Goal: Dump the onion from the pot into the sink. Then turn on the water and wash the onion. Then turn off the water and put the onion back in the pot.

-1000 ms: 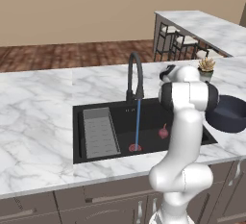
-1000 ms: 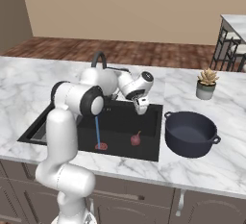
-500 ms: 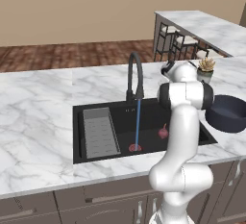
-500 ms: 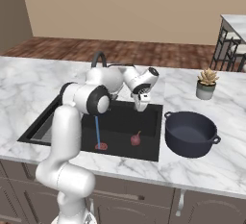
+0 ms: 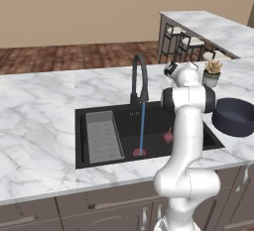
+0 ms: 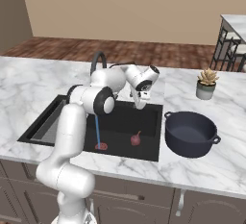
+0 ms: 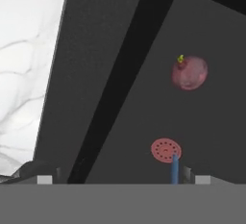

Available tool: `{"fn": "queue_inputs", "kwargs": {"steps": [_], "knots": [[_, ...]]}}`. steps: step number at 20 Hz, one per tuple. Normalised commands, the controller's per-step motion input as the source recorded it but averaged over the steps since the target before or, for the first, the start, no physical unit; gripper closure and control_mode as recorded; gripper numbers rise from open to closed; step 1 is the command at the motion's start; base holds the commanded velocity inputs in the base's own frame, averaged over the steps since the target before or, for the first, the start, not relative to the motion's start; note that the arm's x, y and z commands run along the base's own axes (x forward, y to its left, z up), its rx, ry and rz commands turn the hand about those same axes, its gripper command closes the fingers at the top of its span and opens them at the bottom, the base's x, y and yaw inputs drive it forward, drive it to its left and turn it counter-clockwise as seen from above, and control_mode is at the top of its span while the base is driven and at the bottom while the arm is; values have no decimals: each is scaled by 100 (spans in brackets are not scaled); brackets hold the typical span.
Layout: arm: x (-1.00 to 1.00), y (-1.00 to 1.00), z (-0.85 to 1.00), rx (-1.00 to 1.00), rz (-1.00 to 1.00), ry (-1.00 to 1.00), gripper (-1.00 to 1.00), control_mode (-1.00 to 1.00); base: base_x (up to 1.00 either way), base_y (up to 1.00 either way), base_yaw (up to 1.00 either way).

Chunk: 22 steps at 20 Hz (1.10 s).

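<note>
The reddish-purple onion (image 6: pixel 136 139) (image 5: pixel 168 137) lies on the floor of the black sink (image 6: pixel 120 122) (image 5: pixel 124 126), right of the red drain (image 6: pixel 101 146). A thin blue stream of water (image 6: pixel 97 130) (image 5: pixel 142 126) falls from the black gooseneck faucet (image 5: pixel 139 76) onto the drain. The dark navy pot (image 6: pixel 191 132) (image 5: pixel 235 116) stands on the counter right of the sink and looks empty. My gripper (image 6: pixel 138 104) hangs open over the back right of the basin, well above the onion. In the hand view my gripper (image 7: pixel 123 180) holds nothing, with the onion (image 7: pixel 190 72) ahead and the water (image 7: pixel 175 168) by the right fingertip.
A grey ribbed tray (image 5: pixel 103 136) fills the sink's left part. A small pale planter with a spiky plant (image 6: pixel 207 83) stands on the marble counter (image 6: pixel 202 170) behind the pot. Bar stools (image 5: pixel 186 44) stand at a second counter at the far right.
The arm has moved slightly above the back of the sink. The gripper stays open. The onion lies where it was and the water keeps running.
</note>
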Motion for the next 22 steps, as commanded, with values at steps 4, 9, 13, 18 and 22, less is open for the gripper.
{"fn": "queue_inputs", "kwargs": {"steps": [4,9,13,18,22], "knots": [[18,38,-47,0,-1,7,-100,-100,0,0,0],[17,14,-29,0,-1,5,-100,-100,0,0,0],[18,0,-11,0,-1,5,-100,-100,0,0,0],[26,0,-1,1,-2,4,-100,-100,0,0,0],[31,7,-6,0,-4,6,-100,-100,0,0,0]]}}
